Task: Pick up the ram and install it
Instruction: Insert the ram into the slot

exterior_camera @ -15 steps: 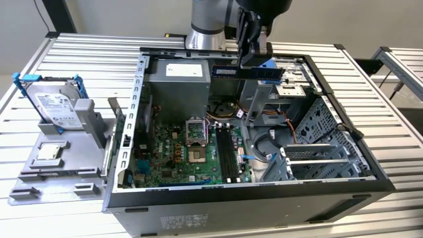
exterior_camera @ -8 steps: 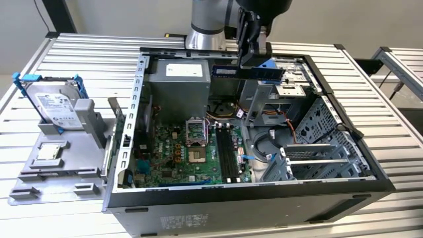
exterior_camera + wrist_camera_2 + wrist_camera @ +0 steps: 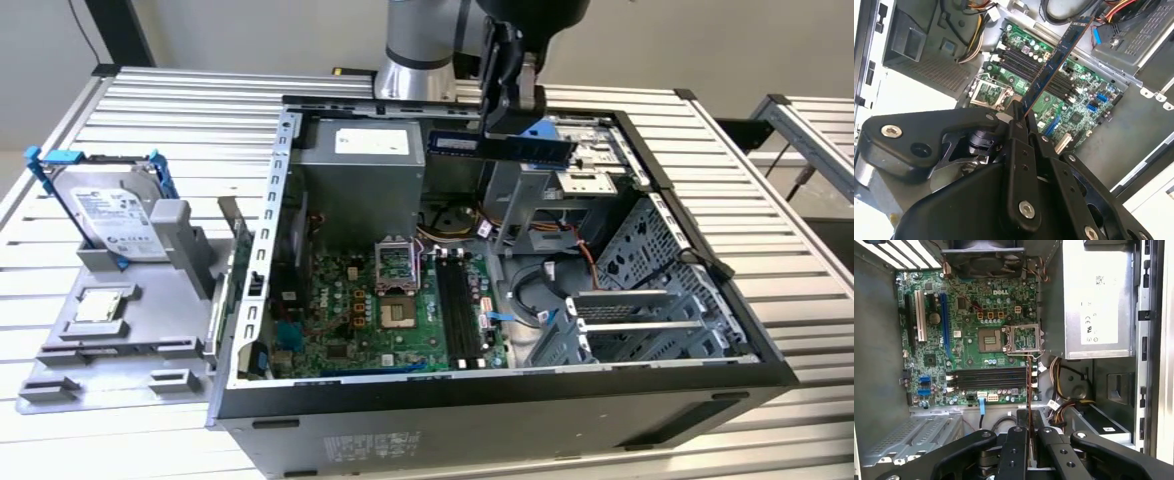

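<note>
Robot gripper (image 3: 513, 112) clamped shut on the middle of the ram (image 3: 501, 147), holding the stick roughly level in the air above the open computer case (image 3: 534, 420). In the first wrist view, the ram (image 3: 1028, 385) hangs edge-on over the motherboard (image 3: 979, 340), near its black memory slots (image 3: 989, 378).

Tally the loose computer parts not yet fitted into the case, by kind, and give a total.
ram: 1, held by the gripper
hard drive: 1
processor chip: 1
expansion card: 1
Total: 4
</note>
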`<state>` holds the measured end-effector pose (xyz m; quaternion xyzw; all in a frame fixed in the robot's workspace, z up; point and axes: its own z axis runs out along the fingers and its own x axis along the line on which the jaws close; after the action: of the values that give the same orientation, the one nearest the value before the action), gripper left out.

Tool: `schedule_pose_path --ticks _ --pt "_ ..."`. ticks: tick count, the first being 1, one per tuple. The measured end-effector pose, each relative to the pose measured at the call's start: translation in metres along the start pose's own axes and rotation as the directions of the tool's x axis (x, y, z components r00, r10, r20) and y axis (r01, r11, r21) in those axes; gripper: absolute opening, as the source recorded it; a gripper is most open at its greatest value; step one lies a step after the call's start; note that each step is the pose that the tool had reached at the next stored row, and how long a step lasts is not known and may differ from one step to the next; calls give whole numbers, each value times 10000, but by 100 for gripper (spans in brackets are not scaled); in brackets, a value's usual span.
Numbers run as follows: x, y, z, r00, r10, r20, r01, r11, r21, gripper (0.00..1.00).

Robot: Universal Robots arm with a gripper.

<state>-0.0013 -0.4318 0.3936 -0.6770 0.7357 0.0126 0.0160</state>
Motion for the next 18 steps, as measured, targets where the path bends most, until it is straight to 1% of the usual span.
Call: schedule_pose_path --ticks 2,5,7,18 --pt "0 0 0 9998 216 0 -216 9998 9 0" --pt "0 0 0 9985 543 0 -543 9985 22 0" --pt "0 0 1 9978 667 0 -667 9978 27 0" --pt "0 0 -1 9967 815 3 -815 9967 33 0"
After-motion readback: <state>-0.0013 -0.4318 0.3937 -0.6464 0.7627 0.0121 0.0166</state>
